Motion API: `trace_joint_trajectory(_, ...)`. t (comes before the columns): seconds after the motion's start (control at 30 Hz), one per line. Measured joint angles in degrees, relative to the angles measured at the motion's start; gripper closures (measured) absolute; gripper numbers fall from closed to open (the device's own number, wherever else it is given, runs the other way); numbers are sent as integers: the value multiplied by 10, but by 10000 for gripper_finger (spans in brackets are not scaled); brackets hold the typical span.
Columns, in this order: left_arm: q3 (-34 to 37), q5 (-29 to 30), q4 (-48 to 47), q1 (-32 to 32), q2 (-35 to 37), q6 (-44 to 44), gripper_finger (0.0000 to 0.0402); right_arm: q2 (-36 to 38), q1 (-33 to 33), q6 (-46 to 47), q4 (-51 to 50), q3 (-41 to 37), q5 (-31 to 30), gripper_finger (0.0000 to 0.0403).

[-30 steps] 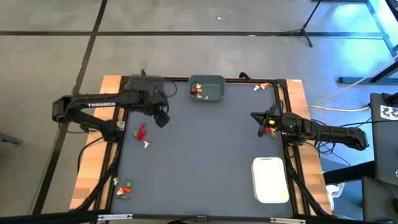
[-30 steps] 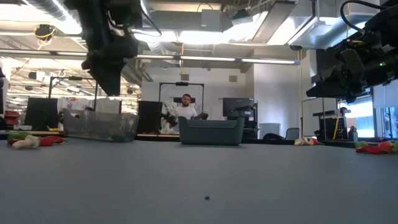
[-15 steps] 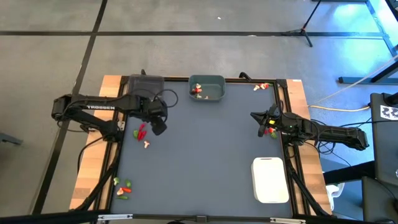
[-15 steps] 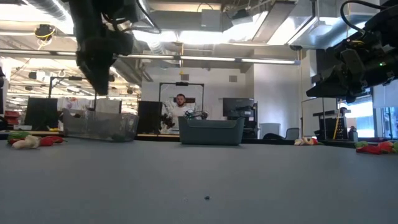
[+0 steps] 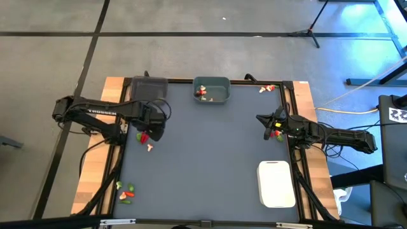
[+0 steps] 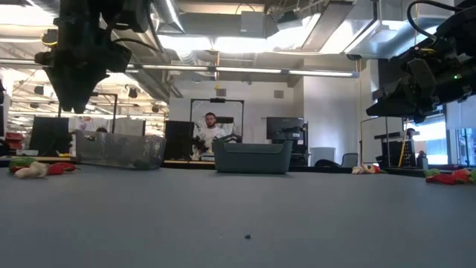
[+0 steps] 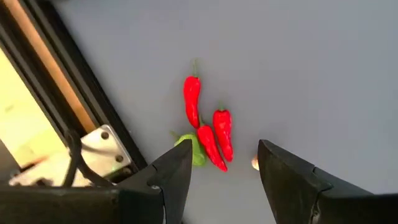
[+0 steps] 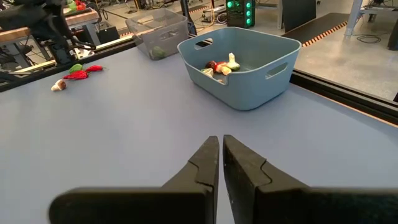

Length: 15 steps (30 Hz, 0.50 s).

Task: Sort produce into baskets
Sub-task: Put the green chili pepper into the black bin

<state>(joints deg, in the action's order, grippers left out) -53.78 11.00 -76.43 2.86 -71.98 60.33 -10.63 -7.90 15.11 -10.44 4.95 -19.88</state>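
High view is showing the left tool (image 5: 151,131) hanging over a small cluster of produce near the left edge of the grey tabletop (image 5: 210,159), with its fingers standing part open and nothing between them. Seen from the left wrist, three red chilies (image 7: 208,132) are lying close together on the mat, a green piece (image 7: 194,151) is touching their lower end, and a pale piece (image 7: 255,163) is peeking out just beside one finger (mostly hidden, so its kind is hard to tell). At the far edge the dark grey bin (image 5: 147,88) is sitting at the left corner, and the grey-teal bin (image 5: 212,90) is standing just beside it, holding a few pale and red pieces (image 8: 221,65). More produce is lying in the far right corner (image 5: 266,88), and another little heap (image 5: 126,191) is lying near the front left corner. The right tool (image 5: 268,127) is waiting at the right edge of the tabletop, fingers pressed together and gripping nothing, with a red and green piece (image 5: 276,134) just beside it. The white tray (image 5: 276,184) is sitting near the front right corner. Beyond the table, in the low view, a person (image 6: 210,132) is sitting in the room.
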Motion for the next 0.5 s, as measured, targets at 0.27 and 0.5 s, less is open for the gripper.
trace_joint_trajectory(0.27, 50, -24, -10, -7, -26, 39, 225, 0, 0, 0, 0, 0, 0, 377)
trace_joint_trajectory(0.5, 112, -38, 23, -4, -32, 56, 225, 0, 0, 0, 0, 0, 0, 377)
